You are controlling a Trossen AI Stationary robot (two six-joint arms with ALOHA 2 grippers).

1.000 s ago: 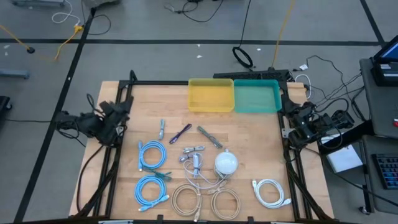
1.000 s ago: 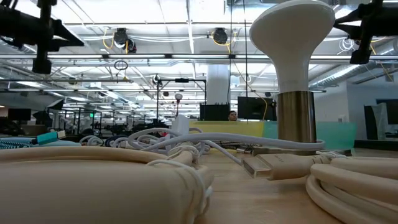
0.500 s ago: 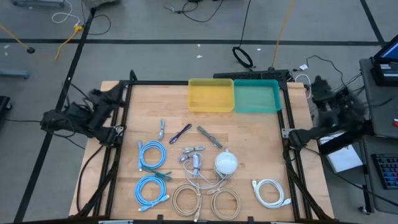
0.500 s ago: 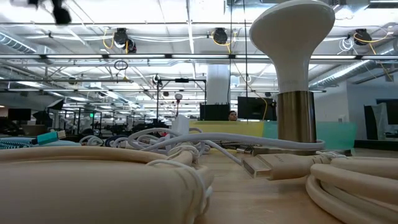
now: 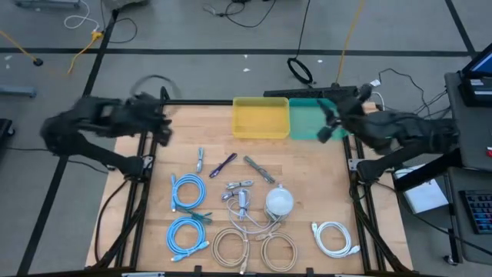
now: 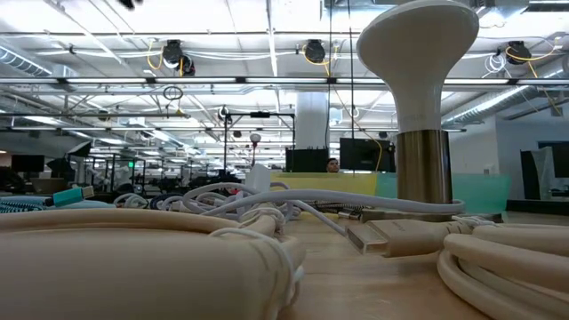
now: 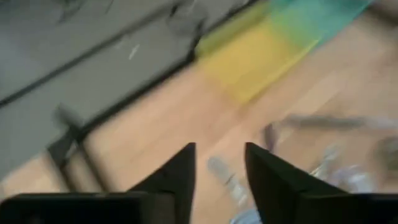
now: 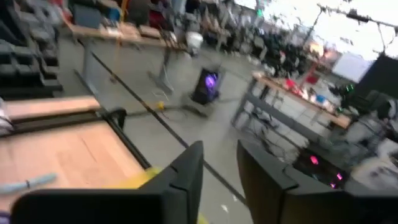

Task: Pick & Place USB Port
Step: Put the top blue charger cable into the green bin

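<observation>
Several small USB pieces lie flat mid-table: a grey one [image 5: 200, 159], a purple one [image 5: 224, 164], a grey stick [image 5: 259, 169] and a silver cluster [image 5: 240, 186]; which is the USB port I cannot tell. My left gripper [image 5: 163, 127] hovers blurred over the table's far left corner, and in its wrist view it is open [image 7: 219, 149] with nothing between the fingers. Above the teal bin [image 5: 307, 115] hovers my right gripper [image 5: 324, 128], also open [image 8: 219, 146] and empty.
A yellow bin [image 5: 260, 118] stands beside the teal one at the far edge. Two blue cable coils [image 5: 187, 190] [image 5: 187, 235], two beige coils [image 5: 233, 248] [image 5: 278, 251], a white coil [image 5: 334, 237] and a white dome-topped stand [image 5: 280, 201] fill the near half.
Both arms have risen from their folded places at the table's left and right edges and swung inward. The left gripper now hangs over the far left corner and the right over the teal bin. Nothing on the table has moved.
</observation>
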